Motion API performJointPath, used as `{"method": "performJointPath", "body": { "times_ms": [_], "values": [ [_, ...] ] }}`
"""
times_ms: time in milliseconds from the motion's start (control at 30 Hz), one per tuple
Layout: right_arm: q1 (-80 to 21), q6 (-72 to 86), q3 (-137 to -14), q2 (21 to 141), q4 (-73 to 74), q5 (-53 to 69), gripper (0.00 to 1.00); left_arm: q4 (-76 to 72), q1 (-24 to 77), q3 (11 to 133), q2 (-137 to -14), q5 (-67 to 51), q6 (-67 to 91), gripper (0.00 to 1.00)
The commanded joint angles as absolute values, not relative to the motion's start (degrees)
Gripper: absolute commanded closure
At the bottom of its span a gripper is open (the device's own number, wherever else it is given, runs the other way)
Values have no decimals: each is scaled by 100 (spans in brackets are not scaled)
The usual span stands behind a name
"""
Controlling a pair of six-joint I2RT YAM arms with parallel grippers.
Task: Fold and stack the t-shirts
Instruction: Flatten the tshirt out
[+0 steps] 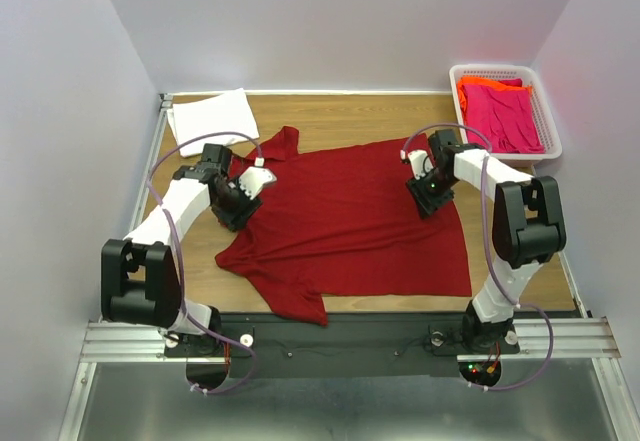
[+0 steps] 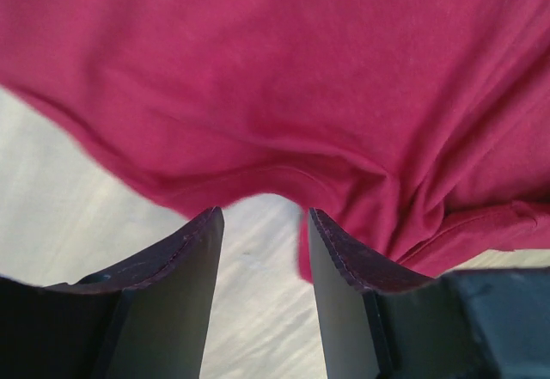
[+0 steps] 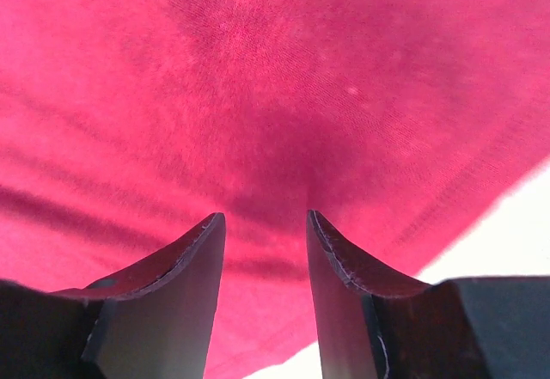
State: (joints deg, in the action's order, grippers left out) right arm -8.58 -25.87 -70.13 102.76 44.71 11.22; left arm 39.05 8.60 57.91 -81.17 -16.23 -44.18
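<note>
I hold the left gripper point(image 2: 262, 223) and the right gripper point(image 3: 265, 221) parted and empty over the dark red t-shirt's point(image 1: 350, 221) left and right parts, ready to pinch for folding.

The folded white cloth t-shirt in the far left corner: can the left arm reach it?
Probably yes: the folded white cloth t-shirt lies near the open, empty left gripper, only table between.
</note>
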Motion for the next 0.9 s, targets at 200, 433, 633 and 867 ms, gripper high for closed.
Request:
{"method": "performJointPath", "body": {
  "times_ms": [200, 433, 633, 867],
  "values": [
    [-826, -2513, -7058, 10854, 4360, 1169, 52, 3358, 844, 4852, -8463, -1125, -3788, 46],
    [-826, -2628, -6803, 10828, 4236, 721, 54, 3296, 300, 4737, -8710, -871, -3858, 100],
    [-817, -2716, -6522, 10512, 4219, 571, 55, 3471, -571, 4632, -8526, -290, -4473, 100],
    [-826, -2830, -6635, 9854, 4578, 1079, 48, 4191, -773, 5262, -8306, -720, -4895, 45]
  ]
}}
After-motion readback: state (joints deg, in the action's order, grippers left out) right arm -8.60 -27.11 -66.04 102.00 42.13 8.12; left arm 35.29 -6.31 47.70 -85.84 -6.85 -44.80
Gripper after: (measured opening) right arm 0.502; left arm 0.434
